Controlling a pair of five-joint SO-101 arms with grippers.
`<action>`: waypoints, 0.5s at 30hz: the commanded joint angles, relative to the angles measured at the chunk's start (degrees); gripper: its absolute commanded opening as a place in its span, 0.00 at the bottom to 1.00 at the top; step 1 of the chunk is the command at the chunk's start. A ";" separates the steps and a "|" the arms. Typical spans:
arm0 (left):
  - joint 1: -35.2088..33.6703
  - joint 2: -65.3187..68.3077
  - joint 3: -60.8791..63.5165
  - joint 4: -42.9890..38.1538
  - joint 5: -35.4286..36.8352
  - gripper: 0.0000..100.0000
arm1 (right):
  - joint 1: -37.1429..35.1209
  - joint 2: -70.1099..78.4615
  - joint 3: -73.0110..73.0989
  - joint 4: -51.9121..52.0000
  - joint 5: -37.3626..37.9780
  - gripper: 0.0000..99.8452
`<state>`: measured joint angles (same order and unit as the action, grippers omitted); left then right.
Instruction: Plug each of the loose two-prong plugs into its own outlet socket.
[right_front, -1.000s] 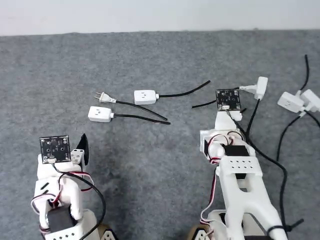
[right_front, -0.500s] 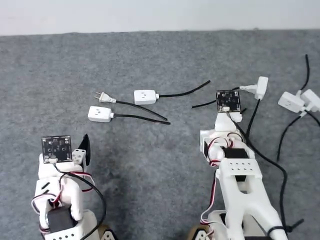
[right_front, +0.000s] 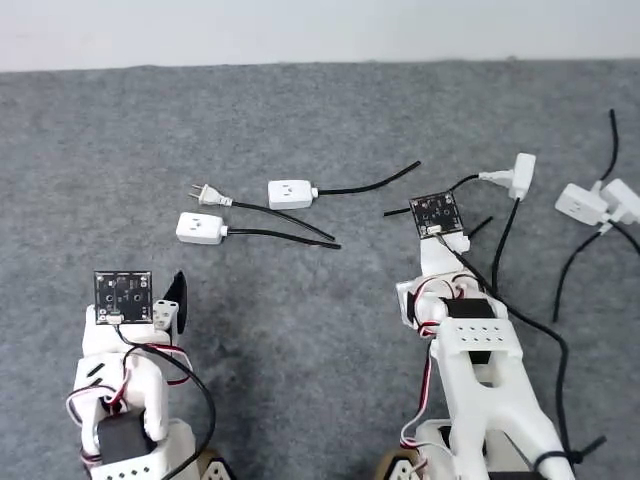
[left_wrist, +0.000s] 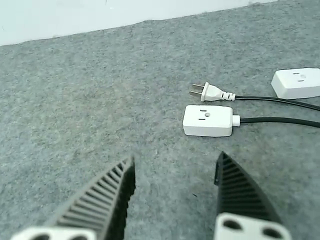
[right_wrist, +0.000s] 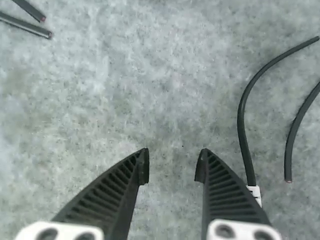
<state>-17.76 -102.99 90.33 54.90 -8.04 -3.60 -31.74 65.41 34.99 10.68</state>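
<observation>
The grey felt table (right_front: 300, 120) carries two white arms, the left arm (right_front: 120, 400) and the right arm (right_front: 480, 370). The left gripper (left_wrist: 175, 167) is part open and holds nothing. It faces the near outlet socket (left_wrist: 207, 120), with the one loose two-prong plug (left_wrist: 210, 92) just beside it, unplugged; a second socket (left_wrist: 296, 83) lies nearby. The right gripper (right_wrist: 172, 162) has its jaws parted and empty over bare felt, close to two black cables (right_wrist: 245, 115). The high view adds three white cord pieces (right_front: 582, 204) near the right edge; I cannot tell whether they are plugs or sockets.
</observation>
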 joint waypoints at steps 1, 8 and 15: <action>0.44 -0.18 -2.24 2.81 -0.88 0.25 | -0.75 -1.71 -3.34 0.48 0.70 0.17; 0.44 -0.18 -2.68 3.43 -0.97 0.25 | -0.66 -1.71 -3.08 0.31 0.70 0.17; 0.35 -0.18 -2.51 3.25 -0.97 0.25 | -0.57 -1.71 -3.08 0.40 0.70 0.17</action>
<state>-17.76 -102.99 90.33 58.24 -8.04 -3.52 -31.74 65.41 34.99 10.68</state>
